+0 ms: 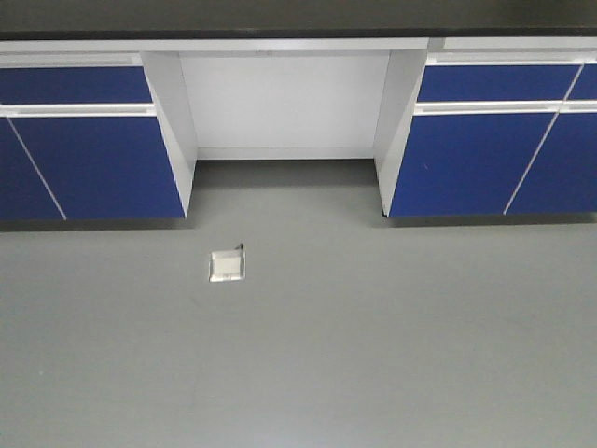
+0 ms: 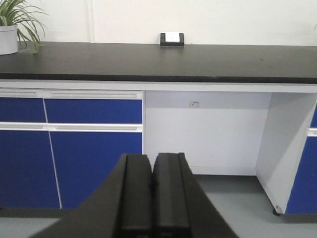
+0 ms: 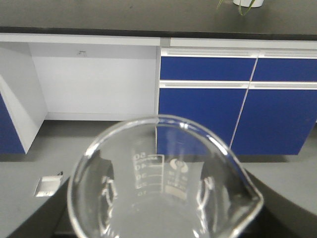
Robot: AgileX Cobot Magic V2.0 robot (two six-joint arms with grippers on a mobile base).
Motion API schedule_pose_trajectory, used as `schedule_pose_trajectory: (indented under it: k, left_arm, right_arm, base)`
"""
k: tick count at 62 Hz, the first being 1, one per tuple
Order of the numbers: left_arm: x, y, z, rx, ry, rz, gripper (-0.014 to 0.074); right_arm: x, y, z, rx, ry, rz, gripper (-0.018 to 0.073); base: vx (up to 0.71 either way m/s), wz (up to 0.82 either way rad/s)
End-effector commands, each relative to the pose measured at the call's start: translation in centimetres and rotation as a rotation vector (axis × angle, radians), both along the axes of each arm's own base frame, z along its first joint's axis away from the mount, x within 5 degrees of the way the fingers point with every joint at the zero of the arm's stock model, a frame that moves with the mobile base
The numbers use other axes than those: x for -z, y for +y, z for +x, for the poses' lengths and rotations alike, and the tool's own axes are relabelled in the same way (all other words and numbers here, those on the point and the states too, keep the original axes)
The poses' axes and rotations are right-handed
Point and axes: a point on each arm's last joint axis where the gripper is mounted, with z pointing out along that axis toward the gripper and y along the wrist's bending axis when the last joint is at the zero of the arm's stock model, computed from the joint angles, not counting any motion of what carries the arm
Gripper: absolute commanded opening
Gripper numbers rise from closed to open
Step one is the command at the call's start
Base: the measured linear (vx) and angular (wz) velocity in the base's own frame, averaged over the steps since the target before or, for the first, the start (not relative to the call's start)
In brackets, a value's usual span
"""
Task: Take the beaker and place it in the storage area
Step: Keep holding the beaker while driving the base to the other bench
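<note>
A clear glass beaker (image 3: pixel 163 188) with white graduation marks and a pouring spout at its right fills the lower half of the right wrist view. My right gripper (image 3: pixel 161 218) is shut on the beaker, its dark fingers (image 3: pixel 101 183) showing through the glass on both sides. My left gripper (image 2: pixel 152 198) is shut and empty, its two black fingers pressed together, pointing at the lab bench. Neither gripper nor the beaker shows in the front view. No storage area can be made out.
A black-topped lab bench (image 2: pixel 163 62) with blue cabinet doors (image 1: pixel 89 163) and a white knee recess (image 1: pixel 284 103) stands ahead. A potted plant (image 2: pixel 12 29) and a socket box (image 2: pixel 172 39) sit on the bench. A metal floor box (image 1: pixel 227 265) lies in the grey floor.
</note>
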Motion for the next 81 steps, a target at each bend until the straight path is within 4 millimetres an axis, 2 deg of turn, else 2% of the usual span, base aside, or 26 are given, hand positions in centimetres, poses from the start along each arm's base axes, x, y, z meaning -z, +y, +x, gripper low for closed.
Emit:
schedule_pose_trajectory:
  k: [1, 50, 81]
  left_arm:
    - [-0.13, -0.16, -0.01, 0.02, -0.081, -0.012, -0.0008]
    - [-0.13, -0.16, -0.01, 0.02, -0.081, -0.012, -0.0008]
    - [-0.13, -0.16, -0.01, 0.02, -0.081, -0.012, -0.0008]
  right_arm:
    - [-1.69, -0.04, 0.15, 0.001, -0.1, -0.016, -0.0003]
    - [-1.69, -0.04, 0.15, 0.001, -0.1, -0.016, -0.0003]
    - [-1.69, -0.04, 0.15, 0.001, -0.1, -0.016, -0.0003]
  base:
    - [0.43, -0.02]
    - [0.42, -0.06]
    - [0.31, 0.13]
